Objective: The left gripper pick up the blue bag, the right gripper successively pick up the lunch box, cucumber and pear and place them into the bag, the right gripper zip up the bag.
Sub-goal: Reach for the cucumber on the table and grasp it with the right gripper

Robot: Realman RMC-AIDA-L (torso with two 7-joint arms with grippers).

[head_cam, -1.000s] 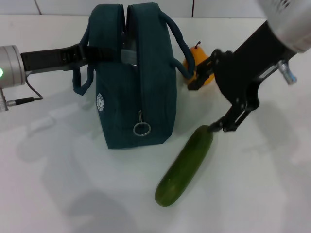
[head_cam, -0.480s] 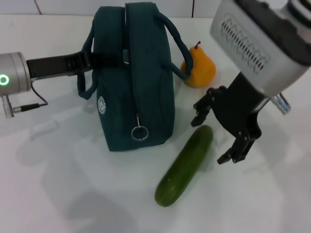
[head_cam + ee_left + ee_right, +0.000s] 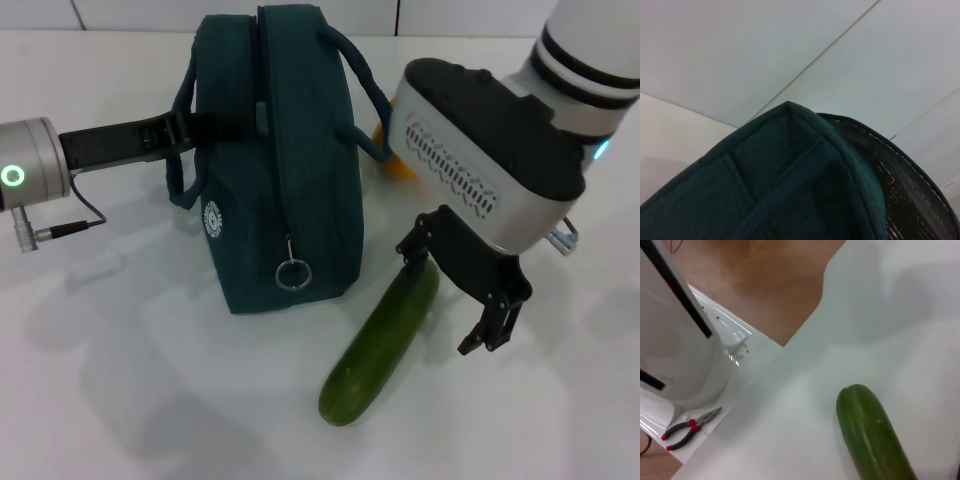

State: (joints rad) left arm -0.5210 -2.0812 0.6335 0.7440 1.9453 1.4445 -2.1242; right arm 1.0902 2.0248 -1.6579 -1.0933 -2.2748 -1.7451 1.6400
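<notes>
The cucumber (image 3: pixel 383 343) lies flat on the white table (image 3: pixel 150 400), slanting from about 7 o'clock up toward 1 o'clock, just at 4 o'clock of the blue bag (image 3: pixel 275 170). Over its upper end hangs the right gripper (image 3: pixel 462 290), jaws spread wide, one finger near the cucumber's tip and the other out beyond it at 4 o'clock. The bag stands upright, its top gaping; the left gripper (image 3: pixel 190 132) reaches in from 9 o'clock and pinches the near edge of the opening. The pear (image 3: pixel 392 163) peeks out behind the right arm
</notes>
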